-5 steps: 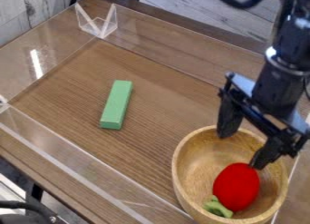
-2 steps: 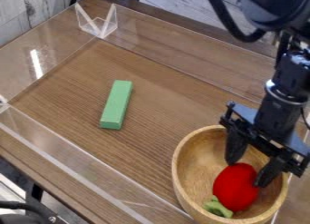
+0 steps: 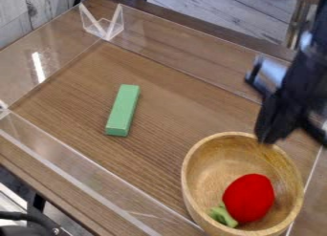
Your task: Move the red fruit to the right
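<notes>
The wood-grain tabletop [image 3: 166,154] is lying inside low clear plastic walls [image 3: 52,49]. The dark arm [image 3: 296,82] is showing only as a blur at the right edge, its hand [image 3: 273,135] closed on nothing and hanging just above the far rim of the round wooden bowl [image 3: 205,168]. A flat green block [image 3: 122,110] is lying well apart to the left. The red fruit [image 3: 250,196] — smooth, rounded, green-stemmed — is sitting inside the bowl.

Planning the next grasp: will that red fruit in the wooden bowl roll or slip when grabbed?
The red fruit looks rounded, so it may slip. Lying on the wooden bowl's curved floor, it would probably roll back to the middle.
</notes>
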You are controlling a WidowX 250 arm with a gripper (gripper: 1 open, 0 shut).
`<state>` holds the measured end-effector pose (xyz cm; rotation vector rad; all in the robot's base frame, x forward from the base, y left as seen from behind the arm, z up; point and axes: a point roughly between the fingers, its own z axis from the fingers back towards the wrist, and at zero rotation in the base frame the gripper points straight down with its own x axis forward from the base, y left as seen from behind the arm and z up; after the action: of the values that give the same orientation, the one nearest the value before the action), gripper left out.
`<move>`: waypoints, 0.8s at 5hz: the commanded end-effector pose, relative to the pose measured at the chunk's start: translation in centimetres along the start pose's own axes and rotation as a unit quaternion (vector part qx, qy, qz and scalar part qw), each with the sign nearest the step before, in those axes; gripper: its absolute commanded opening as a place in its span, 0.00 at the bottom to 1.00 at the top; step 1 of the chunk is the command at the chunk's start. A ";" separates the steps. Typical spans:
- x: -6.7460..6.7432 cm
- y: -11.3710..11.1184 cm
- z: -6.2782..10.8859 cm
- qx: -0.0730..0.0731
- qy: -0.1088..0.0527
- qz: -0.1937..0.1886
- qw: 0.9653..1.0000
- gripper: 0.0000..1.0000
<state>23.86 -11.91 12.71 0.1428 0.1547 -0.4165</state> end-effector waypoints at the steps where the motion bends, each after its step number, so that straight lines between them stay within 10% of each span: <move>1: 1.3 -1.3 -1.0 -0.008 -0.024 -0.014 1.000 1.00; 4: 3.2 -4.0 -7.5 -0.028 -0.008 -0.028 0.999 1.00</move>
<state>23.97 -15.15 3.52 0.0952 0.1878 -0.4733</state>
